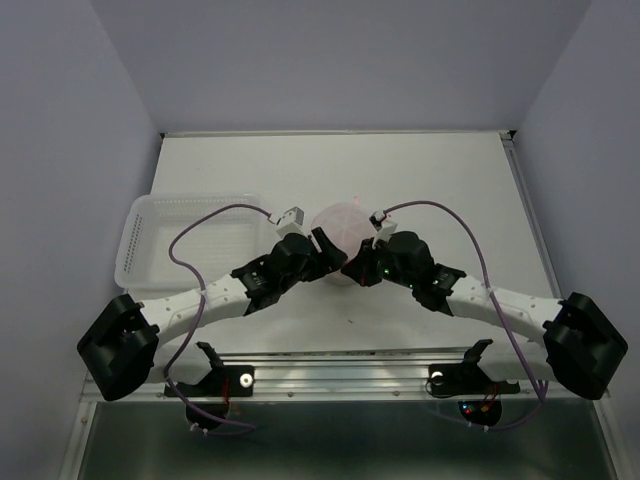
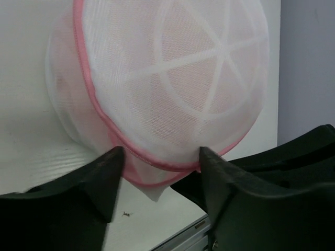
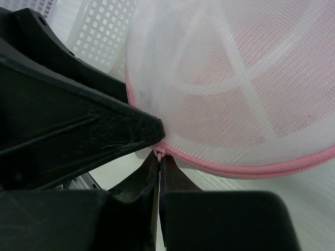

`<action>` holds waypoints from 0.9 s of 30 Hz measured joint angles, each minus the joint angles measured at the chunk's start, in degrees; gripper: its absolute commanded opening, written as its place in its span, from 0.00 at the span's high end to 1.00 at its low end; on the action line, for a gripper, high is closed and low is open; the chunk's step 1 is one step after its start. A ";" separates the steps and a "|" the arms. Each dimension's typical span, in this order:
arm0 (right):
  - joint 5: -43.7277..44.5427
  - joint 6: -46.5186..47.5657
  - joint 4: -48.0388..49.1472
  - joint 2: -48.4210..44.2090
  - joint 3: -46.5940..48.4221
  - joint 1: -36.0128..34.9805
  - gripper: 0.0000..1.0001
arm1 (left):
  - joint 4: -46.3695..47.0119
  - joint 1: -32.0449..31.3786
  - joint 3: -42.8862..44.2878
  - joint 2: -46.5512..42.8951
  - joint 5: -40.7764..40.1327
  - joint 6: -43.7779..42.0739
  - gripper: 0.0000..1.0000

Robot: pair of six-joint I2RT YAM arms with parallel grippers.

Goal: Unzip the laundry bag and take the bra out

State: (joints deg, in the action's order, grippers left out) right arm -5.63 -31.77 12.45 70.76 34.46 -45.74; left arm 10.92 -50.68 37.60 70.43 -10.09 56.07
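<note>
The right tool's (image 3: 158,161) pinched tips hide most of the zipper pull (image 3: 157,152); mesh blurs the laundry bag's (image 3: 235,78) contents.

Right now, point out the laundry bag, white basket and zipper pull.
laundry bag (image 1: 340,226), top view, mesh dome
white basket (image 1: 129,238), top view, left rim
zipper pull (image 3: 157,153), right wrist view, pink tab

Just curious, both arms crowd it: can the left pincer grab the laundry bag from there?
Probably yes: the left pincer stands open with the pink edge of the laundry bag between its fingertips, nothing blocking.
</note>
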 measured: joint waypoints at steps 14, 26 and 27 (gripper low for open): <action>5.90 2.62 -5.25 -7.63 -1.55 0.00 0.99 | 1.25 0.04 2.62 1.99 -1.20 -1.44 1.00; 11.15 6.12 -12.17 -15.50 -4.33 0.07 0.99 | 0.68 9.33 2.38 1.29 2.60 -11.17 1.00; 10.97 6.29 -12.28 -15.65 -4.33 0.07 0.99 | 0.20 9.66 2.84 1.51 3.26 -12.24 1.00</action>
State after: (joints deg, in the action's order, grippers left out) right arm 5.34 -25.47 0.16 55.11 30.13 -45.67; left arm 11.11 -41.01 40.45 71.94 -6.83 43.83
